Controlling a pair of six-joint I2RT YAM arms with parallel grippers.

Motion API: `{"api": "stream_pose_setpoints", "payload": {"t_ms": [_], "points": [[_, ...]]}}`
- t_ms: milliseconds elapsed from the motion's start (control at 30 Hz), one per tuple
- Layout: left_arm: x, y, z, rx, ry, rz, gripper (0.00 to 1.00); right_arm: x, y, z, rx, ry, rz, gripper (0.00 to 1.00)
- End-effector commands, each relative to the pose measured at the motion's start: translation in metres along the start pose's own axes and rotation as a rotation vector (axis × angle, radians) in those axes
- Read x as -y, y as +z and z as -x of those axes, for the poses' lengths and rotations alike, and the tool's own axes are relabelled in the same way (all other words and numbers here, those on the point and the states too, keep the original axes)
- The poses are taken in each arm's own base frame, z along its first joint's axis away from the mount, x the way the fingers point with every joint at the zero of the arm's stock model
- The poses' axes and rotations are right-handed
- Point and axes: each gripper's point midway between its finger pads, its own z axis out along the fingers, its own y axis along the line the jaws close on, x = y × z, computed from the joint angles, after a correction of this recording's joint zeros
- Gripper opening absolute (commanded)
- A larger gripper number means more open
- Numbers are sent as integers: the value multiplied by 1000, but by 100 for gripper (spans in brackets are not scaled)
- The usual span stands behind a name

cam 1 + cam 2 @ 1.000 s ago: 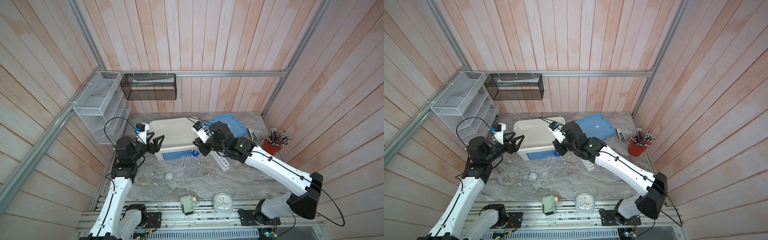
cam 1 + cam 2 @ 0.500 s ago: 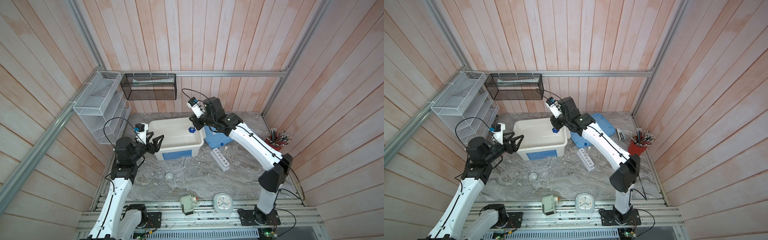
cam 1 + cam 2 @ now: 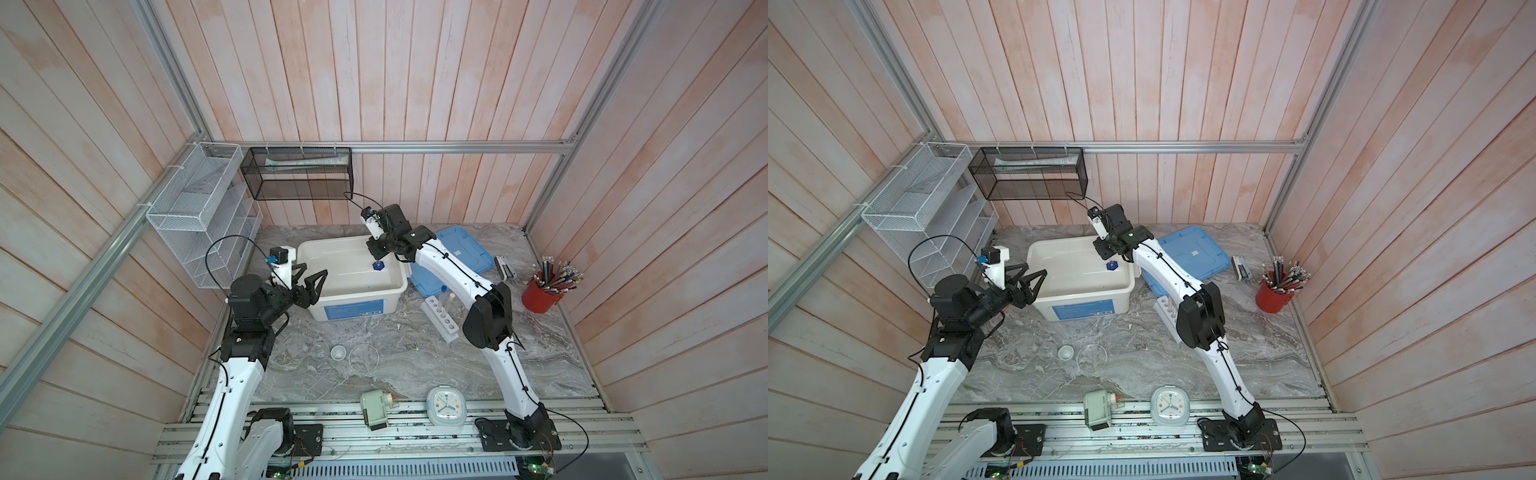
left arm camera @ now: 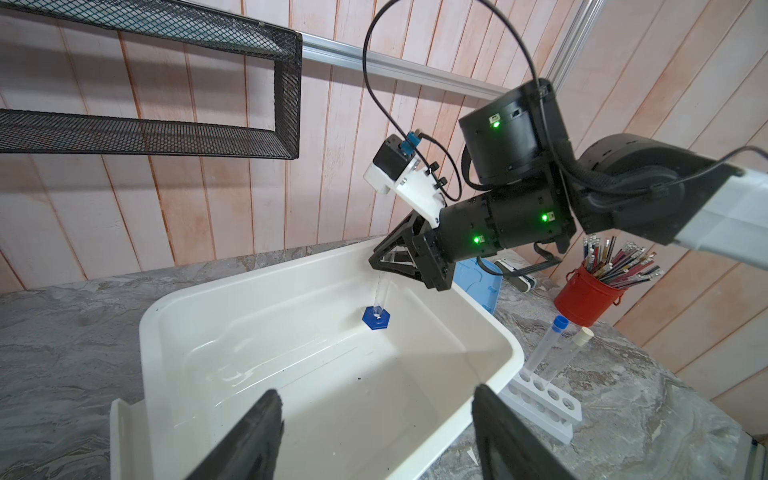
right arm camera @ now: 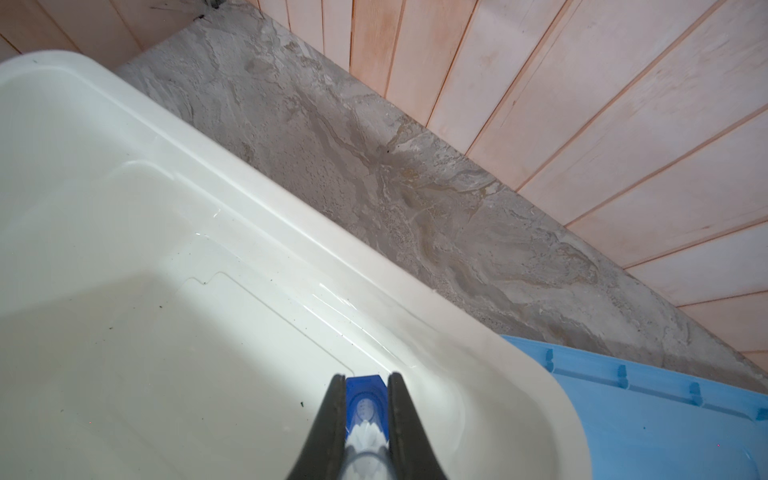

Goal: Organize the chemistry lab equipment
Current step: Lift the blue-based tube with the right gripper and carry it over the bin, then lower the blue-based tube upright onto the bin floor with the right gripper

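- The right gripper (image 3: 376,254) reaches down over the right end of the white bin (image 3: 361,293). Its jaws are pinched nearly together on the clear stem of the small blue-based cylinder (image 4: 376,318), which hangs upright.
- The cylinder's blue base sits low inside the bin, close to the right-hand wall. I cannot tell whether it touches the bin floor.
- The left gripper (image 3: 312,273) hovers at the bin's left end, jaws spread wide with nothing between them.
- A blue lid (image 3: 461,249) lies on the worktop (image 3: 415,365) just to the right of the bin.
- The white six-hole rack (image 3: 440,318) stands in front of the lid, with a blue-capped tube (image 4: 548,345) and a white-capped tube (image 4: 575,349) standing in it.
- The clear round dish (image 3: 363,357) and two small clear cups (image 3: 338,353) sit close together in front of the bin, well apart from both grippers.
- A red cup of pencils (image 3: 538,295) stands at the right side, and a pale clock (image 3: 446,406) at the near edge.
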Motion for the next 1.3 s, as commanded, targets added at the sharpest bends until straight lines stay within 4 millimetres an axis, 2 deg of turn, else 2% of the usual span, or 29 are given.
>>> {"api": "stream_pose_setpoints", "payload": {"t_ms": [0, 267, 433, 767, 967, 1267], "points": [[-2, -1, -3, -5, 32, 15, 73, 9, -3, 8, 55, 52, -45, 7], [-1, -1, -3, -6, 32, 10, 73, 14, 3, -16, 124, 118, -77, 7], [-2, 0, -3, -7, 32, 10, 73, 22, 8, -22, 154, 135, -116, 7], [-2, 0, -5, -12, 33, 10, 73, 21, 21, -31, 144, 144, -114, 7], [-2, 1, -5, -13, 32, 9, 73, 12, 25, -33, 128, 129, -78, 7], [-1, 1, -4, -10, 32, 5, 73, -20, 11, -12, 100, 45, -33, 7]]}}
